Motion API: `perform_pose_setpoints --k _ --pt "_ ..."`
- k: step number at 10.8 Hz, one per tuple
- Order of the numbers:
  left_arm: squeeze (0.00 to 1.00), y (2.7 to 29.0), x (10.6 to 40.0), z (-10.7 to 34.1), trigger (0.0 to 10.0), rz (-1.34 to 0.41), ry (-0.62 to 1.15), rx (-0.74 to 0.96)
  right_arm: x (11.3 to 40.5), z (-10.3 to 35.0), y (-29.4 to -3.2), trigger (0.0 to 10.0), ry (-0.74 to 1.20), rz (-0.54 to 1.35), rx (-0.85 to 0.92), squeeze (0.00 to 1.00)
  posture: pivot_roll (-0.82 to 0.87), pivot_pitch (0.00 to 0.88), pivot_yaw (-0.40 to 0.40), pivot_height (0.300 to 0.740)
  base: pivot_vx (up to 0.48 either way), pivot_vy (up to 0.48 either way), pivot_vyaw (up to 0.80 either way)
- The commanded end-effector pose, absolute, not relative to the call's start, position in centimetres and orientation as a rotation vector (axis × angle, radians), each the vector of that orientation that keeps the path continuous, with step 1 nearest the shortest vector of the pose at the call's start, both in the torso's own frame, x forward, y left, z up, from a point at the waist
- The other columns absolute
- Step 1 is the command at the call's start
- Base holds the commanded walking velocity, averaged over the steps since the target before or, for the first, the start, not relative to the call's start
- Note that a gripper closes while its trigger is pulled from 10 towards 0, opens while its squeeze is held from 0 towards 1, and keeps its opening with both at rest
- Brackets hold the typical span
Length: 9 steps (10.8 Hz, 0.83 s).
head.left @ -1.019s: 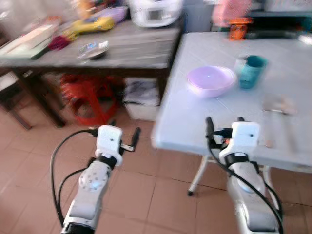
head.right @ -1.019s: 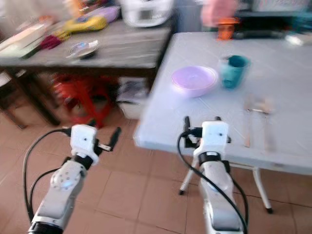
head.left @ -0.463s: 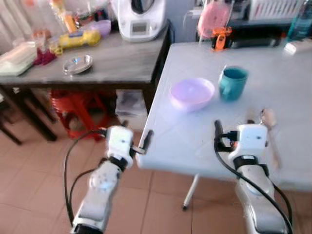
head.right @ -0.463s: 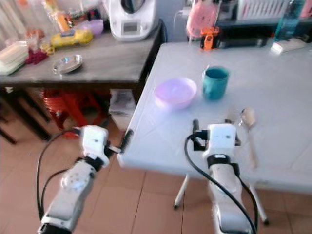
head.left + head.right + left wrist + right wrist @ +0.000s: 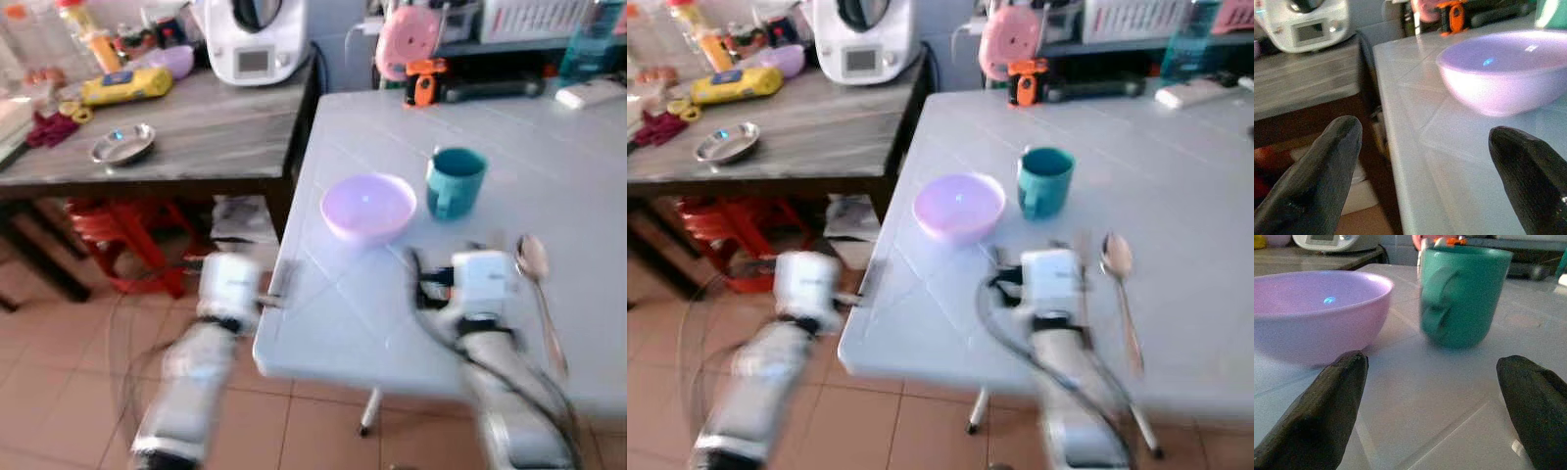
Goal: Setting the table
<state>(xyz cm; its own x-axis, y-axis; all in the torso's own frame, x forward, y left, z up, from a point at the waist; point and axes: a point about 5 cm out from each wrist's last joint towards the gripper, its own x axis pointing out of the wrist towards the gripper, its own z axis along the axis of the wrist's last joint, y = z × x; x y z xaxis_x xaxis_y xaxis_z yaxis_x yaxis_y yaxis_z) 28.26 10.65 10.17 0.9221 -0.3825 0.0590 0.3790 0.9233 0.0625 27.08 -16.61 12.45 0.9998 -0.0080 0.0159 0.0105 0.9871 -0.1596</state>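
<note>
Where the tiled floor (image 5: 59, 392) meets the near edge of the white counter (image 5: 333, 333), both silver arms reach forward, blurred in the head views. The left hand (image 5: 279, 294) hangs at the counter's near-left corner, just off its edge, and its wrist view shows the two black fingers (image 5: 1312, 171) spread wide with nothing between them. The right hand (image 5: 994, 269) sits over the counter top, its fingers likewise parted and released — empty, with the bowl and the mug straight ahead of them.

Just beside the right arm, on its outer side, a spoon (image 5: 537, 284) lies flat on the counter, bowl end pointing away. A little farther in stands the lilac bowl (image 5: 368, 208), upright and empty as far as can be seen, and just to its right the teal mug (image 5: 454, 182), handle turned toward the near side; the two stand close but apart.

Farther back along the counter sits a small orange object (image 5: 423, 82) with a pink round thing (image 5: 408, 37) behind it — too blurred to name.

Off to the left a grey wooden side counter (image 5: 196, 137) carries a small steel dish (image 5: 122, 145), a yellow packet (image 5: 125, 84) and, at the far end, a white kitchen machine (image 5: 253, 39). Beneath it stands a red plastic stool (image 5: 118, 225).
</note>
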Motion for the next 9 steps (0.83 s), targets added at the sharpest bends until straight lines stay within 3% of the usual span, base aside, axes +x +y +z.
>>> perform_pose_setpoints --k 1,5,9 --pt "0.0 12.4 28.2 10.3 10.0 -0.348 -0.069 0.05 27.1 12.6 -15.2 10.0 -0.022 0.046 -0.143 0.0 -0.12 0.076 0.123 0.74 0.0 0.0 0.0" --pt "0.0 13.9 27.2 9.5 10.0 -0.388 -0.035 0.076 26.7 12.6 -13.0 10.0 0.045 0.277 -0.236 0.0 -0.12 0.086 0.12 0.74 0.0 0.0 0.0" --pt "0.0 13.5 26.8 9.3 10.0 -0.412 -0.011 0.06 26.8 14.4 -11.0 10.0 0.037 0.45 -0.343 0.0 -0.12 0.086 0.114 0.74 0.0 0.0 0.0"
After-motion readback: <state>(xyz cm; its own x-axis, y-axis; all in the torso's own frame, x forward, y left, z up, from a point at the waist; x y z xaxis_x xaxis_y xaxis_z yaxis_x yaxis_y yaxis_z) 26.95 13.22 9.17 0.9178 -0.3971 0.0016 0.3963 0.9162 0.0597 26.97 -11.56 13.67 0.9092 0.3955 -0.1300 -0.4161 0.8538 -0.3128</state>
